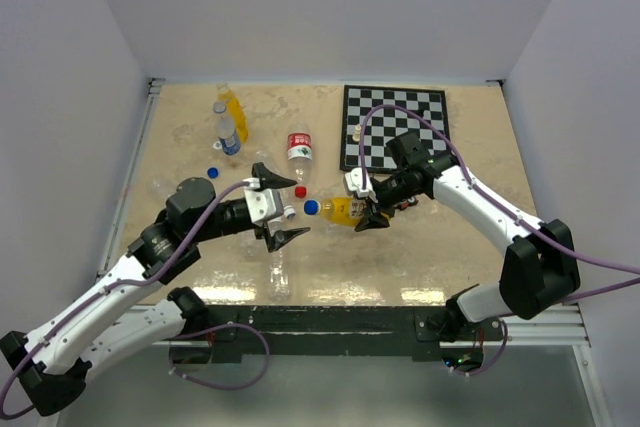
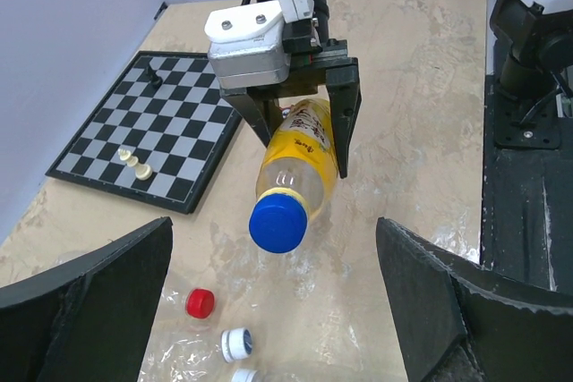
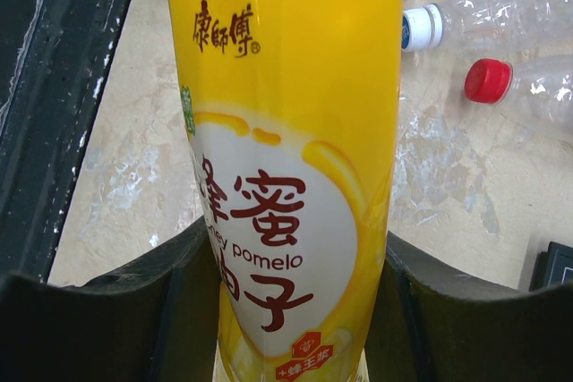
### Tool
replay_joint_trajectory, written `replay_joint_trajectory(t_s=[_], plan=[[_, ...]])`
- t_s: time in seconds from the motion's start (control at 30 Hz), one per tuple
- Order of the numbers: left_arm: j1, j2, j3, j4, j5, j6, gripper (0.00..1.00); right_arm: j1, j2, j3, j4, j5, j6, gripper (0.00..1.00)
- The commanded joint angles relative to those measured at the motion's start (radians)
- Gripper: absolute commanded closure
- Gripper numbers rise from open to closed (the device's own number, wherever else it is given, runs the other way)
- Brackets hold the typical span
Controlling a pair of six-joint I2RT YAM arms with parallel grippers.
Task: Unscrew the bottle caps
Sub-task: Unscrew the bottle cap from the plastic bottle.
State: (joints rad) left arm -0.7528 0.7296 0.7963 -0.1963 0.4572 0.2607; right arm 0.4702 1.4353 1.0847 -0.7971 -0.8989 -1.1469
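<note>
An orange-yellow bottle (image 1: 342, 211) with a blue bottle cap (image 1: 311, 208) is held off the table, lying level, cap pointing left. My right gripper (image 1: 364, 204) is shut on its labelled body (image 3: 286, 131), one finger (image 3: 152, 310) pressed to each side. My left gripper (image 1: 286, 208) stands wide open just left of the cap, touching nothing. In the left wrist view the blue cap (image 2: 278, 224) faces the camera between the spread fingers (image 2: 98, 301). A second orange-yellow bottle (image 1: 232, 105) and a clear blue-labelled bottle (image 1: 227, 133) stand at the back left.
A red-labelled bottle (image 1: 300, 147) with a red cap (image 2: 200, 303) lies mid-table beside clear bottles with white caps (image 2: 237, 343). A loose blue cap (image 1: 214, 172) lies at the left. The chessboard (image 1: 395, 127) with white pieces (image 2: 134, 163) is at the back right.
</note>
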Motion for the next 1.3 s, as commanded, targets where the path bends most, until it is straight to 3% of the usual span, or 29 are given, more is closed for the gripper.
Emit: replay_joint_trajectory(t_s=[0.0,1.27], plan=[[0.003,0.014,-0.016,0.081,0.034,0.041,0.00,-0.002,-0.009,0.027,0.013,-0.040,-0.020,1.00],[0.003,0.099,-0.040,0.150,0.070,0.091,0.04,-0.001,-0.007,0.027,0.012,-0.038,-0.027,1.00]])
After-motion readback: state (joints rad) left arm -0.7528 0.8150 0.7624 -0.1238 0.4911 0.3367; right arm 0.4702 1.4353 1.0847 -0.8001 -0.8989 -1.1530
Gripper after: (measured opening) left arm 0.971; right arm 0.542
